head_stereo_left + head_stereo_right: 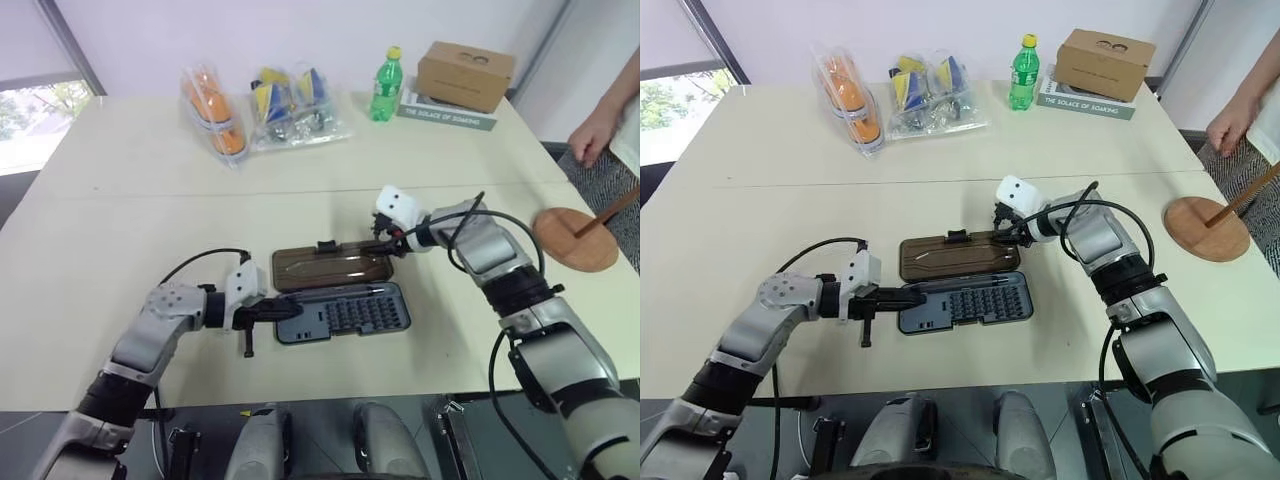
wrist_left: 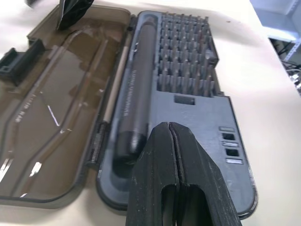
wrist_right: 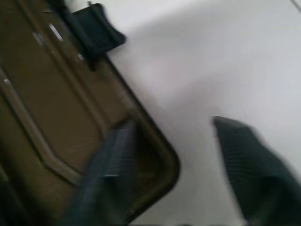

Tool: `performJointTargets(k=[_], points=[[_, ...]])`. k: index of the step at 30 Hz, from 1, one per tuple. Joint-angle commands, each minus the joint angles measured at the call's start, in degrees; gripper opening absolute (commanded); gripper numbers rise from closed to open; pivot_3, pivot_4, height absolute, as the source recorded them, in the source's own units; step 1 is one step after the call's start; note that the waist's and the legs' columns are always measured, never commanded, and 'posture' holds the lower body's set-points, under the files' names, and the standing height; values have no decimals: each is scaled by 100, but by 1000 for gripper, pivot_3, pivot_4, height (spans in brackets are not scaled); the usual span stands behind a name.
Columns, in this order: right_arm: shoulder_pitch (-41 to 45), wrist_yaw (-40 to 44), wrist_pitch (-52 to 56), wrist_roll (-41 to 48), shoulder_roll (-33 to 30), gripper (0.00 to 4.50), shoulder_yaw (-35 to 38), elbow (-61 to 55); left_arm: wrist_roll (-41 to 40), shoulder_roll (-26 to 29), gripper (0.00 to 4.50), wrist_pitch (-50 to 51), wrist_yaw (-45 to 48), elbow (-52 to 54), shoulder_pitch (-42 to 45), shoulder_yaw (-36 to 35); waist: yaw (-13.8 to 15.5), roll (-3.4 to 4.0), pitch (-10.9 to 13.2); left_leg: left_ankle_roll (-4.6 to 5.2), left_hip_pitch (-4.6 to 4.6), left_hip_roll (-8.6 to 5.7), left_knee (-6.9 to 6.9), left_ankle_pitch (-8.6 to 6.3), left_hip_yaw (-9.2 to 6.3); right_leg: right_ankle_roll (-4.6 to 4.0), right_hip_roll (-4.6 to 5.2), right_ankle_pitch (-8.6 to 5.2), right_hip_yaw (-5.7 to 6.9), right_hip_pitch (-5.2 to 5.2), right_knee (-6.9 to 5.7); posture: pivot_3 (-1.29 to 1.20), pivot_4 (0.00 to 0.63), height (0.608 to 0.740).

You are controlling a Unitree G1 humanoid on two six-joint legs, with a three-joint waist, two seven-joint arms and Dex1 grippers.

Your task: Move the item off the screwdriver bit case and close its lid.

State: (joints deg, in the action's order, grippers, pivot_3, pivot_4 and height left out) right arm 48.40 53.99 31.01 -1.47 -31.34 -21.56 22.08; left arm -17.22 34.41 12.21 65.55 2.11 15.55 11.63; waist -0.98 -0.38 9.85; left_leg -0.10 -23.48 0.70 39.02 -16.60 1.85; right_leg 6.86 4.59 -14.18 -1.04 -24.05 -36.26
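Observation:
The screwdriver bit case lies open at the table's middle, with rows of bits and a dark driver in its tray. Its smoky-brown lid lies flat on the far side, latch tab on the far edge. My left gripper is shut, its tips resting on the tray's left end. My right gripper is at the lid's far right corner, open: one finger hangs over the lid, the other over bare table. The item, a reddish-brown wooden stand, sits near the table's right edge, apart from the case.
Along the far edge stand two clear plastic packs, a green bottle and a cardboard box on a book. A person's hand hangs at the right, above the stand.

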Motion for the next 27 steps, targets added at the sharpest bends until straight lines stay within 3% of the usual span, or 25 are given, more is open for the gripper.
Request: performJointTargets(k=[1, 2, 3, 11, 27], points=[[-71, 15, 47, -98, -3, 592, 37, -183, 106, -20, 0, 121, -114, -28, 16, 28, 0, -3, -2, 0, 1, 0, 1, 0, 0, 0, 0, 0, 0, 1, 0, 0, 150, 740], [-102, 34, 43, -117, -6, 147, 33, -222, 107, -28, 0, 145, -123, -11, 32, 28, 1, -12, -8, 0, 4, 0, 1, 0, 0, 0, 0, 0, 0, 4, 0, 0, 150, 740], [-128, 55, 33, -137, -7, 9, 31, -259, 110, -36, 0, 163, -135, -2, 50, 30, -21, -20, -11, 0, 14, 1, 1, 0, -5, -1, -4, 0, 4, 16, 0, 0, 150, 740], [-313, 56, -335, -400, -67, 9, -32, -610, 116, -56, 0, 304, -159, 54, 145, 10, -152, -18, -11, 1, 57, 16, -6, -1, -11, -8, -17, -2, 5, 54, 0, 0, 150, 740], [-439, -311, -2782, -1005, -198, 9, 122, -1245, 25, -109, 0, 514, -139, 93, 357, -42, -143, -18, -9, 1, 52, 15, -6, -1, -10, -7, -12, -2, 4, 51, 1, 0, 150, 740]])
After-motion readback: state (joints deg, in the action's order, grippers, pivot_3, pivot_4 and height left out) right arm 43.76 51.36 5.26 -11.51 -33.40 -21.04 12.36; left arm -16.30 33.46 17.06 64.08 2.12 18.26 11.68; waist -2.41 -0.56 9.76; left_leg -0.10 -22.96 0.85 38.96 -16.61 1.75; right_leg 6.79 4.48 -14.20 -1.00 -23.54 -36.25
